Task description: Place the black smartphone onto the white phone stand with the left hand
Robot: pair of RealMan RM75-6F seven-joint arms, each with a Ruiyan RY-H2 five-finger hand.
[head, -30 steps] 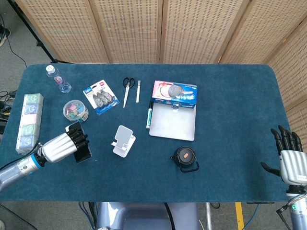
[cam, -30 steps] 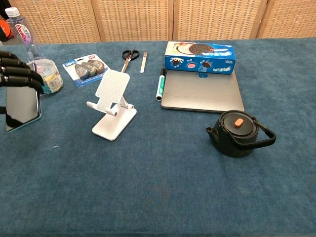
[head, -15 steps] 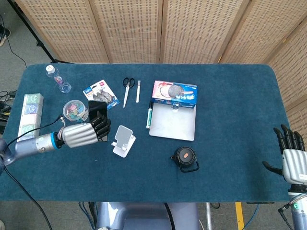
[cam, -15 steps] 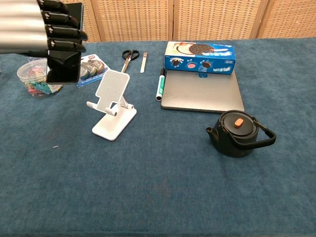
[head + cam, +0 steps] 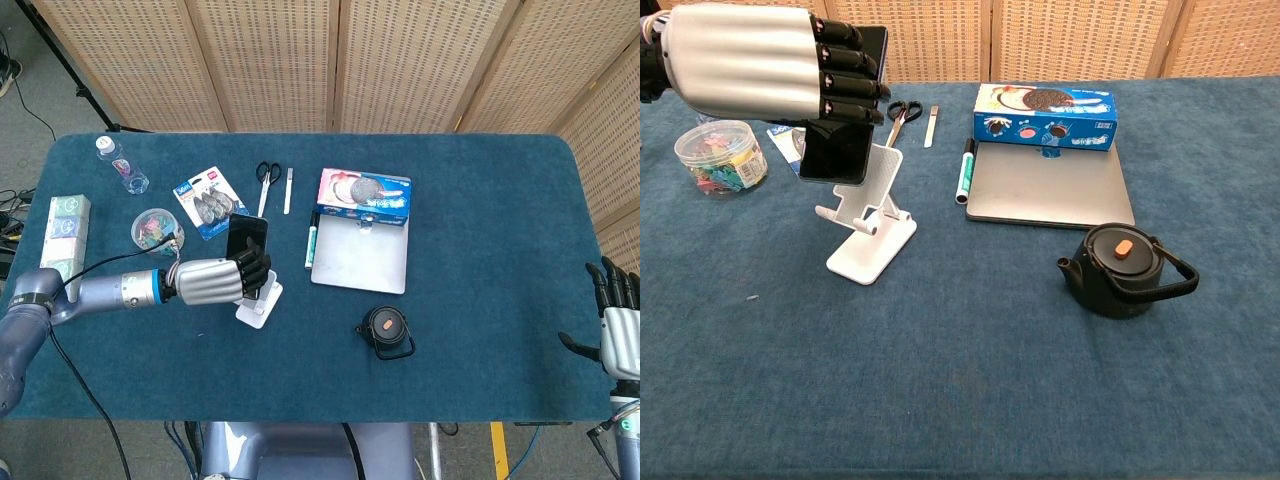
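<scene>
My left hand (image 5: 218,279) (image 5: 770,66) grips the black smartphone (image 5: 245,238) (image 5: 835,150), holding it upright just above and against the back plate of the white phone stand (image 5: 260,305) (image 5: 868,228). In the chest view the phone's lower edge overlaps the stand's top left part; its upper half is hidden behind my fingers. The stand's base rests on the blue cloth. My right hand (image 5: 620,325) hangs at the far right edge of the head view, fingers spread, holding nothing.
A black teapot (image 5: 385,331) (image 5: 1125,268) sits right of the stand. Behind it lie a grey laptop (image 5: 1050,183), a cookie box (image 5: 1044,116), a green marker (image 5: 965,171), scissors (image 5: 903,113), a blister pack (image 5: 207,205), a clip jar (image 5: 719,157) and a bottle (image 5: 122,164).
My left hand has carried the phone rightward from the table's left side and lifted it over the stand. The right hand has drifted slightly further right.
</scene>
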